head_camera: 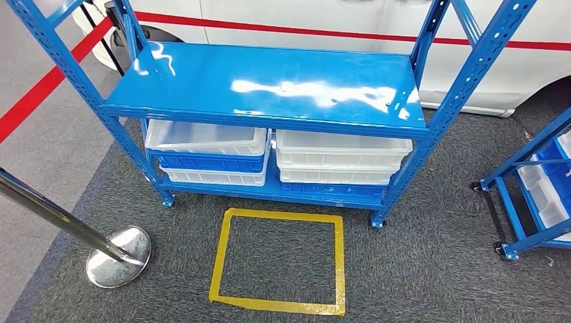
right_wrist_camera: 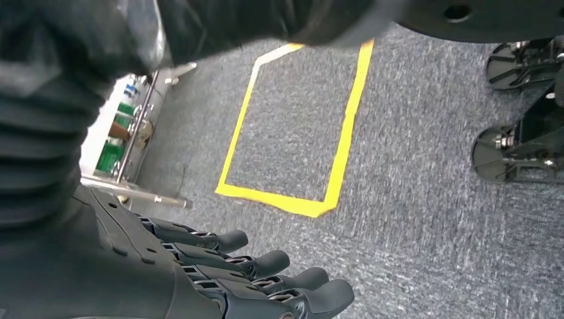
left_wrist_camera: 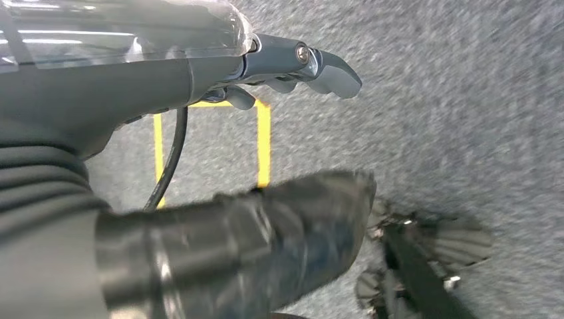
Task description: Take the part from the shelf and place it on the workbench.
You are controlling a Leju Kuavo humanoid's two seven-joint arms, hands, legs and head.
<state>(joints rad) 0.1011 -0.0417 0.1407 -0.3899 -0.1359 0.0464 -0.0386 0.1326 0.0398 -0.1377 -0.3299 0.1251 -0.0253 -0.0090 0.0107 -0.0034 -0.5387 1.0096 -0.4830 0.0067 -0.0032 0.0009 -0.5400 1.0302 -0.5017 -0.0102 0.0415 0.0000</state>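
Left hand [left_wrist_camera: 199,80]: hanging over grey carpet [left_wrist_camera: 465,119], fingers [left_wrist_camera: 329,70] stretched out and apart from the thick thumb, holding nothing; the picture is blurred.
Right hand [right_wrist_camera: 199,279]: also above the carpet, dark fingers [right_wrist_camera: 292,292] extended side by side, nothing in them.

Yellow tape square [head_camera: 340,262]: stuck on the carpet just near of the shelf, between the robot and it; visible beyond both hands in the wrist views.
Chrome stanchion [head_camera: 118,259]: near left, round base on the carpet edge, pole leaning out to the left.
Blue wheeled rack [head_camera: 525,195]: right edge, carrying white and blue bins, apart from the shelf.
White car [head_camera: 303,17]: red barrier belt in front of it, directly behind the shelf.

Blue metal shelf [head_camera: 269,87]: centre, far of the tape square, glossy upper tier reflecting light. Lower tier holds stacked bins: white bin [head_camera: 205,138] over a blue bin [head_camera: 209,163] on the left, white bins [head_camera: 340,149] on the right.
Part: cannot be made out; the upper tier hides the bins' contents. Both hands are well apart from the shelf.

Floor: grey carpet, paler floor with a red barrier belt above it at far left.
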